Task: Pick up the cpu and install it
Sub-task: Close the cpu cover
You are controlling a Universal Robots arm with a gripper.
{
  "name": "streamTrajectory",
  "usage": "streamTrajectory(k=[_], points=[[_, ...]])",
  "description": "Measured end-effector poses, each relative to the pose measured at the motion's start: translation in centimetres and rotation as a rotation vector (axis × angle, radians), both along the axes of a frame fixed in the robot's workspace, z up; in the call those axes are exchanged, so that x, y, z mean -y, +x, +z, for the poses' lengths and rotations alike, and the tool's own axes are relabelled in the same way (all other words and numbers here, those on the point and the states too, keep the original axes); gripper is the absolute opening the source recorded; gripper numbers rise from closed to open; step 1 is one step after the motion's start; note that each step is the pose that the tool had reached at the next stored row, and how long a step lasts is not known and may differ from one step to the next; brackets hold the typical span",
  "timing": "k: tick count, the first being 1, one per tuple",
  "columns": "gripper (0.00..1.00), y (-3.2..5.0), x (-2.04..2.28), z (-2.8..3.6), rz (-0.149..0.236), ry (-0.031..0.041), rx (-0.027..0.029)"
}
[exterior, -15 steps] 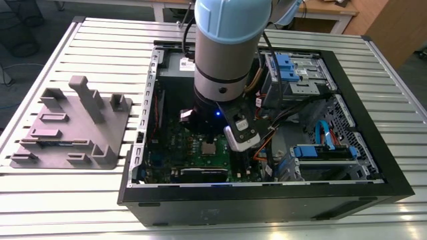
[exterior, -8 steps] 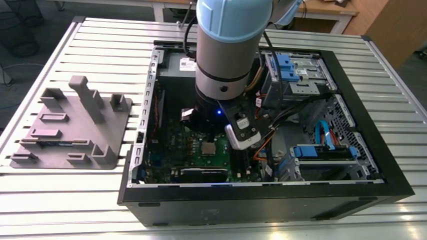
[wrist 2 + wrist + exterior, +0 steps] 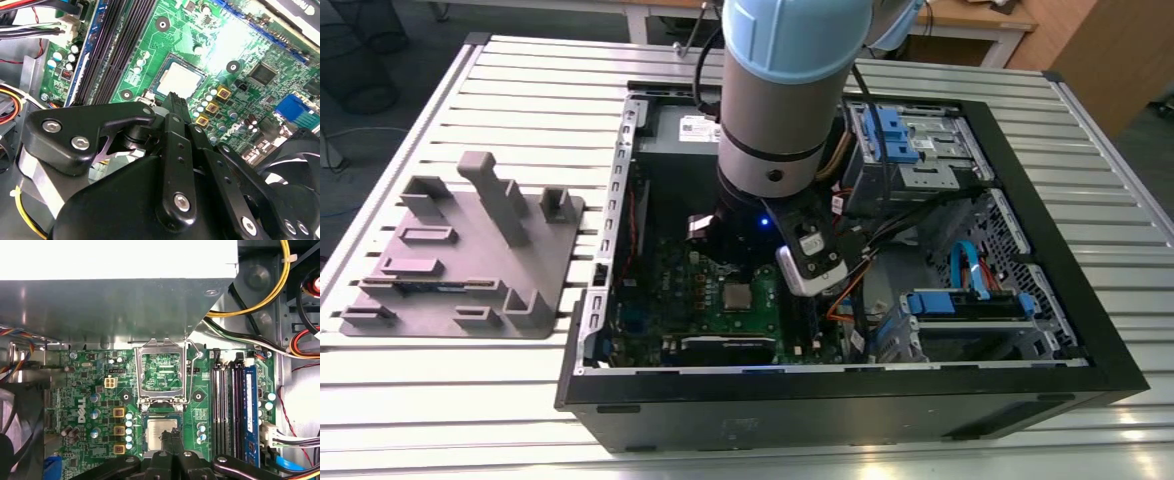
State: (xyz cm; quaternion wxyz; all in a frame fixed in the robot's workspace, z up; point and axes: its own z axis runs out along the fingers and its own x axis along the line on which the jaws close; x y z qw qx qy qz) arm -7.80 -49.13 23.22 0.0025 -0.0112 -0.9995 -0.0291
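Table: we see a slatted metal table (image 3: 520, 80) carrying the whole job, with a grey fixture tray (image 3: 454, 260) on the exterior view's left.
Case: an open computer case (image 3: 854, 410) lies on its side on the table, and the arm (image 3: 787, 100) reaches down into it.
Motherboard: the green motherboard (image 3: 200, 390) lies flat on the case floor, directly below the wrist.
Memory slots: the long dark memory slots (image 3: 227, 405) run just beside the socket area.
Socket frame: the hinged metal socket frame (image 3: 163, 346) stands swung open, and we see bare board through its window.
Cpu: the cpu (image 3: 159, 427) lies flat in the socket, silvery top up, next to the open frame. It looks to us as if it is already in its seat, though we cannot tell how fully.
Gripper: the gripper (image 3: 172, 436) hangs right over the cpu, with its tips above the edge nearest the open frame. We cannot tell whether they touch the metal top.
Jaws: they are pressed together with only a thin seam, and nothing shows between them.
Key relation: the cpu lies straight below the tips, not off to one side. It is square, so it has no long axis, and the seam between the fingers runs in line with the memory slots.
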Motion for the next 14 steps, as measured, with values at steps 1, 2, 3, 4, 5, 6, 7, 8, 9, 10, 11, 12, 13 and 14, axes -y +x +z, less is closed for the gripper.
streamTrajectory(k=[1, 2, 3, 4, 5, 6, 7, 8, 9, 10, 11, 12, 13, 14], points=[[0.11, 0.0, 0.0, 0.0, 0.0, -0.0001, 0.0], [0.11, 0.0, 0.0, 0.01, 0.0, -0.0002, 0.0], [0.11, 0.01, -0.01, 0.01, 0.0, -0.0001, 0.0], [0.11, 0.01, -0.01, 0.01, 0.0, -0.0001, 0.0], [0.11, 0.01, -0.01, 0.0, 0.0, -0.0001, 0.0], [0.11, 0.01, -0.02, 0.0, 0.0, -0.0001, 0.0], [0.11, 0.03, -0.04, 0.0, 0.0, -0.0001, 0.0], [0.11, 0.06, -0.07, -0.01, 0.0, -0.0001, 0.0], [0.11, 0.1, -0.1, -0.01, 0.0, -0.0002, -0.0001], [0.11, 0.12, -0.1, -0.02, 0.0, -0.0001, 0.0], [0.11, 0.12, -0.1, -0.02, 0.0, -0.0001, -0.0001], [0.11, 0.13, -0.1, -0.02, 0.0, -0.0001, 0.0], [0.11, 0.13, -0.11, -0.03, 0.0, 0.0, 0.0], [0.11, 0.14, -0.11, -0.02, 0.0, -0.0002, -0.0001]])
